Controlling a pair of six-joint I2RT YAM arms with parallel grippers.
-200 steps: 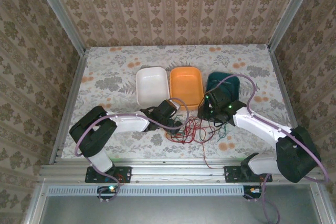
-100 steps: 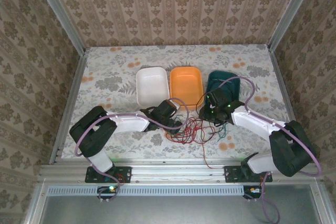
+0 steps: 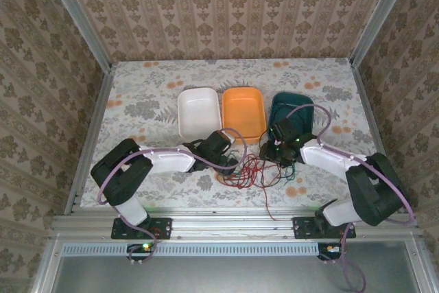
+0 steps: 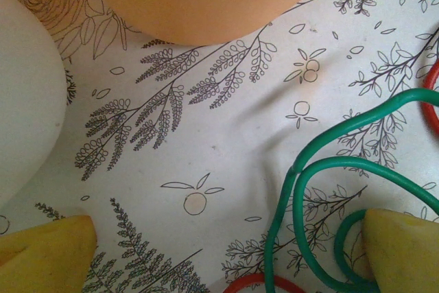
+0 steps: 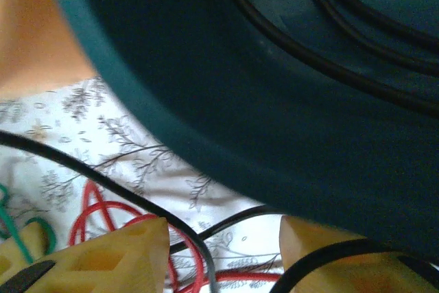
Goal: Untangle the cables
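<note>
Seen from above, a floral-patterned table (image 3: 137, 101) carries three bins in a row at its middle: a white bin (image 3: 199, 111), an orange bin (image 3: 243, 111) and a dark teal bin (image 3: 281, 104). The cables (image 3: 254, 169) lie in a loose tangle of red, green and black just near of the bins, between the two arms.

The left hand (image 3: 230, 162) sits at the left side of the tangle with its jaws spread wide. In its wrist view, loops of the green cable (image 4: 302, 190) lie between the fingers, close to the right one. A red strand curves just beside them.

The right hand (image 3: 274, 150) hovers at the near rim of the teal bin, its jaws partly apart and nothing visibly clamped. Its wrist view shows the black cable (image 5: 322, 66) coiled inside the bin. More black strands run across the gap between the fingers, above loops of the red cable (image 5: 103, 211).

Several things could go wrong. Black strands seem to lead back to the pile, so their weight could drag the coil out of the bin. If the left hand closes here, it may pinch several green loops and the red strand together, and a pull would then tighten the knot. One thin strand trails over the near table edge and could pull more cable off the table.
</note>
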